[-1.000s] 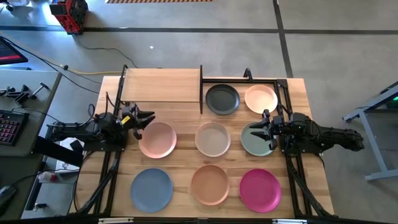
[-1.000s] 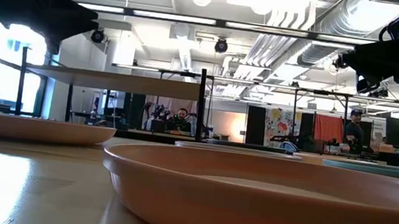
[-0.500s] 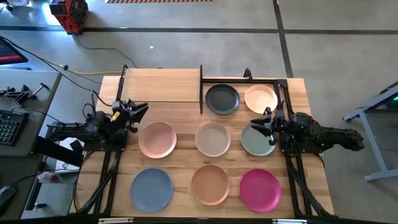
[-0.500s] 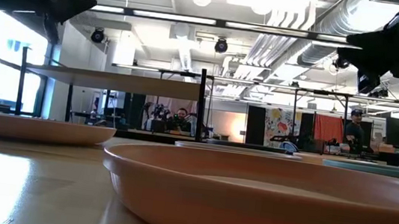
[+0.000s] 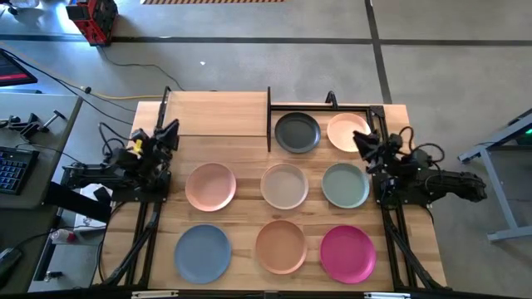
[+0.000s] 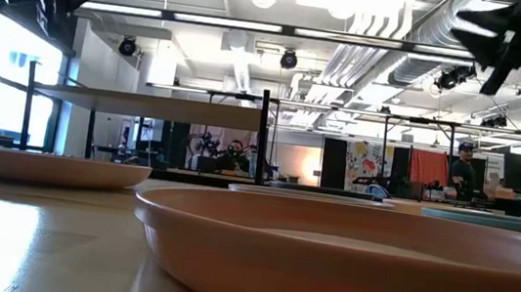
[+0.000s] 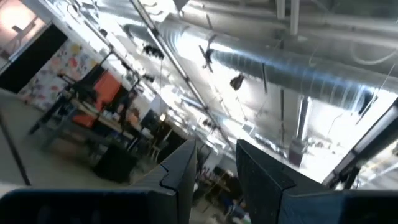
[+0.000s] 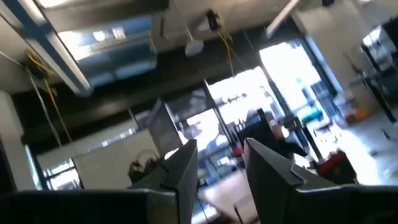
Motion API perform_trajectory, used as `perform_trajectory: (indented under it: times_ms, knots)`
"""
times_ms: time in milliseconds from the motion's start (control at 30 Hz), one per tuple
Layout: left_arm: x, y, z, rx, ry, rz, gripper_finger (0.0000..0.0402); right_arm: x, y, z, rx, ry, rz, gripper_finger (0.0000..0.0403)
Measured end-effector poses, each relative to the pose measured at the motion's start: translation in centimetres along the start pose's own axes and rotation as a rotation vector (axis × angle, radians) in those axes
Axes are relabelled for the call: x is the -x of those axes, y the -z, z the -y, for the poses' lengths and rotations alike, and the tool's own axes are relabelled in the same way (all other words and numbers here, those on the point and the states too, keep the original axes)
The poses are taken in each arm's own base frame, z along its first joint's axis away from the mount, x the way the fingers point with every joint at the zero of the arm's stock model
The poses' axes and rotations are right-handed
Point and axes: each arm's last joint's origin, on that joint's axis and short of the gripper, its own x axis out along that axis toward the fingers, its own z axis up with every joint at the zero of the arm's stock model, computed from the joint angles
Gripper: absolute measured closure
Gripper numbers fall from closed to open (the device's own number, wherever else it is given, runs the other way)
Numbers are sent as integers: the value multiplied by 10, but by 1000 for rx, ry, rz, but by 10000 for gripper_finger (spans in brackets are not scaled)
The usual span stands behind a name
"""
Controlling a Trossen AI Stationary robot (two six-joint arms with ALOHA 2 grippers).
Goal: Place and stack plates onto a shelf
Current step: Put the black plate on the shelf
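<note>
- Eight plates lie singly on the table (image 5: pixel 241 145); grey plate (image 5: pixel 297 132) and cream plate (image 5: pixel 347 131) at the back right, beside the shelf (image 5: pixel 218 114)
- Middle row: pink (image 5: pixel 209 186), beige (image 5: pixel 284 185), sage (image 5: pixel 345 185); front row: blue (image 5: pixel 202 252), peach (image 5: pixel 280 246), magenta (image 5: pixel 347 253)
- Shelf board bare
- Left gripper (image 5: pixel 170 130) raised at the shelf's left end; fingers (image 7: pixel 180 180) parted, holding nothing
- Right gripper (image 5: pixel 362 139) raised by the cream plate; fingers (image 8: pixel 183 174) apart, empty

8 plates (image 5: pixel 284 184) flat on tabletop, shelf (image 5: pixel 218 113) bare.
</note>
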Motion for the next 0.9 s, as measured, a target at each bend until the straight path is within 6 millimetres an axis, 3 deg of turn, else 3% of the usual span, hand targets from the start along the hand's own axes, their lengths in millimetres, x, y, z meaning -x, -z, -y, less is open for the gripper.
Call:
perform_trajectory:
  times_ms: [233, 467, 600, 900]
  knots:
    - [-10, -28, 16, -29, 16, 49, 300, 2, -17, -6, 27, -75, 168, 285]
    - [-35, -51, 42, -129, 41, 37, 300, -7, -37, -14, 142, -32, 163, 285]
    - [-52, -57, 59, -201, 44, 18, 300, -22, -55, -25, 259, -7, 64, 285]
    - [-84, -62, 88, -450, 84, -6, 300, -67, -80, -44, 532, 157, -353, 285]
